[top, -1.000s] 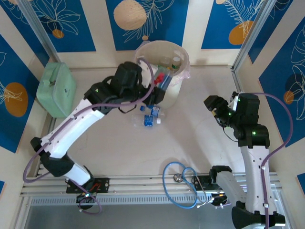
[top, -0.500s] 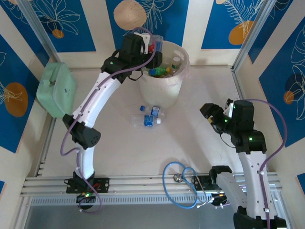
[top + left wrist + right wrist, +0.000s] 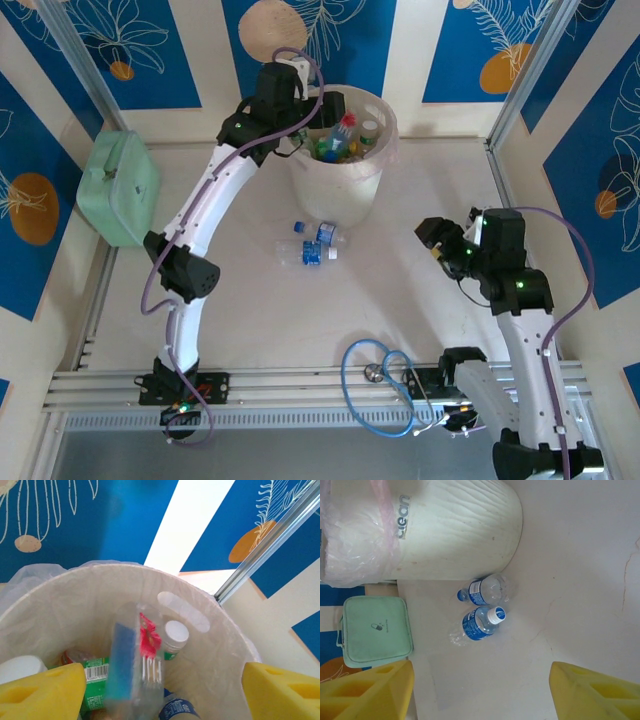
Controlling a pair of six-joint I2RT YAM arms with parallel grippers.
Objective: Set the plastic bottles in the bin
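A mint-green rectangular zip case [image 3: 120, 188] with rounded corners stands upright at the far left of the pale, off-white table [image 3: 420, 170], close to the left wall. The right wrist view shows a small dark emblem on its lid [image 3: 374, 630]. At the near edge, a light-blue cable [image 3: 385, 385] lies looped in a loose coil over the silver aluminium rail [image 3: 290, 385]. Blue wall panels [image 3: 300, 40] with white leaf drawings and orange circles, set between cream stripes, enclose the table.

The bin [image 3: 462, 535] bears the word "clean".
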